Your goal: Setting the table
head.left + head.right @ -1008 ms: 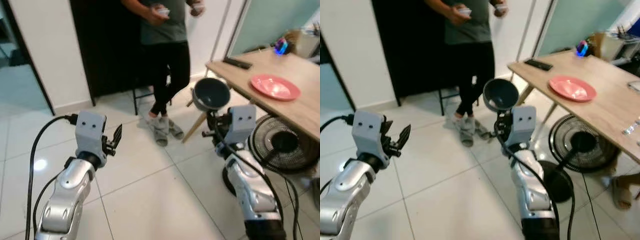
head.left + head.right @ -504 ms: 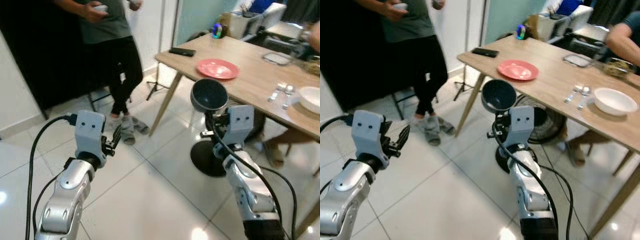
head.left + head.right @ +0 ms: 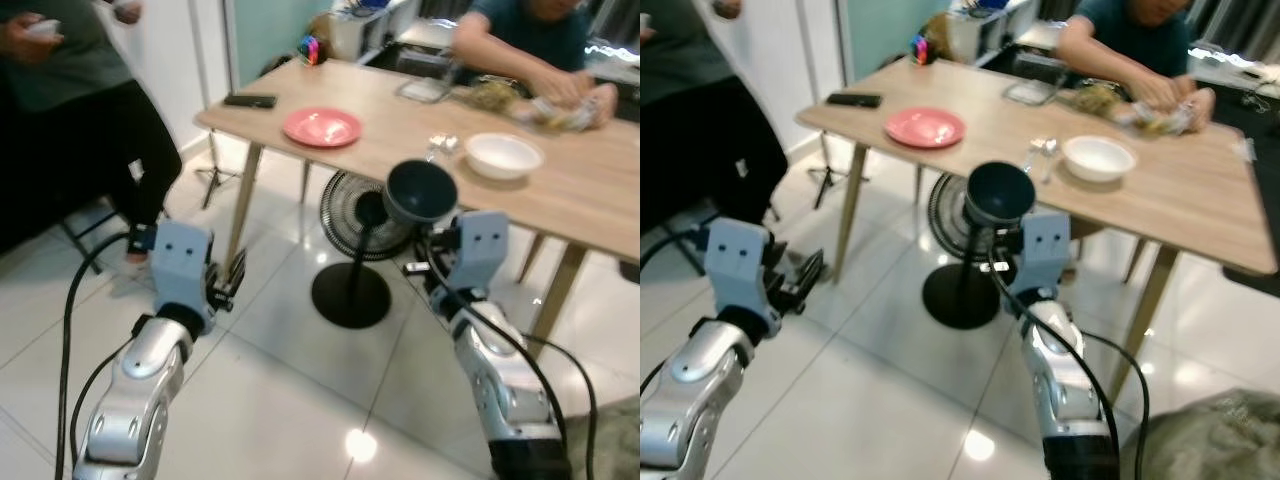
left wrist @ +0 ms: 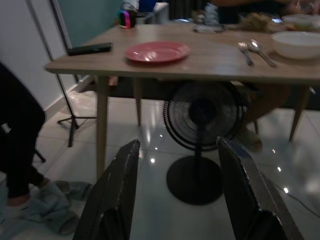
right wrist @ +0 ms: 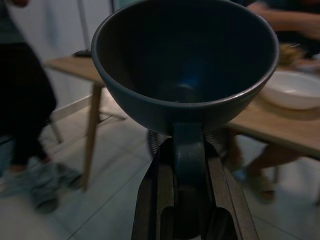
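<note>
- Head views: right gripper (image 3: 428, 240) holds a dark bowl (image 3: 421, 191) aloft before the wooden table (image 3: 570, 195), near a white bowl (image 3: 504, 155)
- Left wrist: left gripper (image 4: 177, 192) fingers spread, empty
- Right wrist: fingers (image 5: 220, 192) clamp the bowl's handle (image 5: 188, 155)

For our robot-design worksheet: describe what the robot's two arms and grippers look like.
Both arms are silver, rounded segments, each ending in a pale grey-blue boxy wrist block with two small dark dots. Black cables loop along them. The left gripper and right gripper each have two long black fingers.
</note>
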You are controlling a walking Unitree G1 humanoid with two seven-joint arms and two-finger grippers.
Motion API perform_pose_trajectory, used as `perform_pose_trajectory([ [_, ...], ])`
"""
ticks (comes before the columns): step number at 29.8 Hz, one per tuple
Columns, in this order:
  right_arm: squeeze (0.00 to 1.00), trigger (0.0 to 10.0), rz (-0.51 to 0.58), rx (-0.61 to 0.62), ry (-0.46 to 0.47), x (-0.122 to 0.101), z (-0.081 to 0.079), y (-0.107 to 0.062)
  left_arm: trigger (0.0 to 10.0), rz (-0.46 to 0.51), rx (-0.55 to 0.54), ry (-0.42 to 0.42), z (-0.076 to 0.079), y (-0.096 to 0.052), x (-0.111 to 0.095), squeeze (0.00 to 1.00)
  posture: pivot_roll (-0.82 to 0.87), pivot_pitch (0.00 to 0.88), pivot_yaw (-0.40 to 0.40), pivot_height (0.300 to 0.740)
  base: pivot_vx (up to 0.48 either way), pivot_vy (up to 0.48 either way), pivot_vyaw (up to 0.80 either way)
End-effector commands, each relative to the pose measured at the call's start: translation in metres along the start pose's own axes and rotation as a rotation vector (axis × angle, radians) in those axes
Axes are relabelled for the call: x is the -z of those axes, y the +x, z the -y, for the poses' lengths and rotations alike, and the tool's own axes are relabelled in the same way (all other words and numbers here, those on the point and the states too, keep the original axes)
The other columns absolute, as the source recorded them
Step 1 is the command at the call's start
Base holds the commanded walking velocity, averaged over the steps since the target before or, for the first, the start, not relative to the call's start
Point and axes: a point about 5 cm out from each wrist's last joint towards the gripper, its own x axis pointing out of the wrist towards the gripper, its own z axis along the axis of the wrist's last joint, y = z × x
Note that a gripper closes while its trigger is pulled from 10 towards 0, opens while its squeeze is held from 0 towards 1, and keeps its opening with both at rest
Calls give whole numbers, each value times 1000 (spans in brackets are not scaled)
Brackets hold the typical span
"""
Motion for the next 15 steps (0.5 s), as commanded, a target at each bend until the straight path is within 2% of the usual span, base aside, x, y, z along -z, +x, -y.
perform_pose_trajectory([
  [1,0,10000,-12,0,6,4,-2,-2,10000,-24,-5,-10,-2,-1,5,0,35,0,43,740,0,0,-788],
  [15,0,10000,-15,4,4,4,-1,-1,10000,-23,-4,-21,-1,-1,4,0,37,0,41,740,0,0,-788],
])
